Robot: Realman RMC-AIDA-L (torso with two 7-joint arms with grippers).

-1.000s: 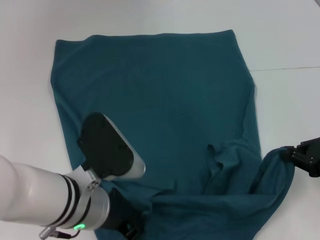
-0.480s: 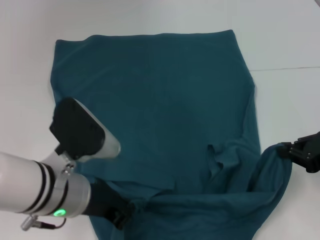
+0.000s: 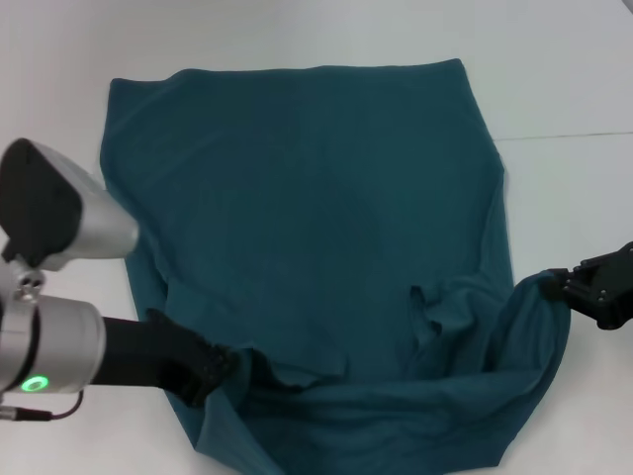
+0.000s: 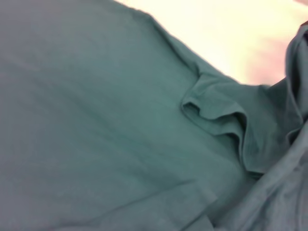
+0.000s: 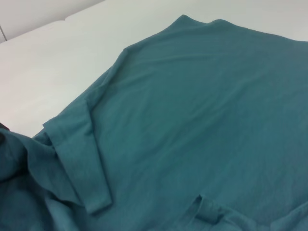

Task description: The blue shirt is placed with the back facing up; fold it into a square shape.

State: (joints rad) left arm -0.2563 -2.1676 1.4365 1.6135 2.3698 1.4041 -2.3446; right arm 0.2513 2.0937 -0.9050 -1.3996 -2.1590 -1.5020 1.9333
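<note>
Shirt (image 3: pixel 316 218) plain dark teal-blue, no pattern showing. Table (image 3: pixel 554 79) plain white. Left arm (image 3: pixel 45 346) silver-white with black housing, green light. Left gripper (image 3: pixel 203 368) black; right gripper (image 3: pixel 584 287) black.

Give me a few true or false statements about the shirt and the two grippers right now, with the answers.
1. The blue shirt lies on a white table. True.
2. The shirt is already folded into a neat square. False: its far part lies flat, its near edge is bunched.
3. The left gripper is at the shirt's near left edge. True.
4. The right gripper hovers over the shirt's far edge. False: it is at the near right corner.
5. Cream letters show on the shirt. False: only plain fabric shows.
</note>
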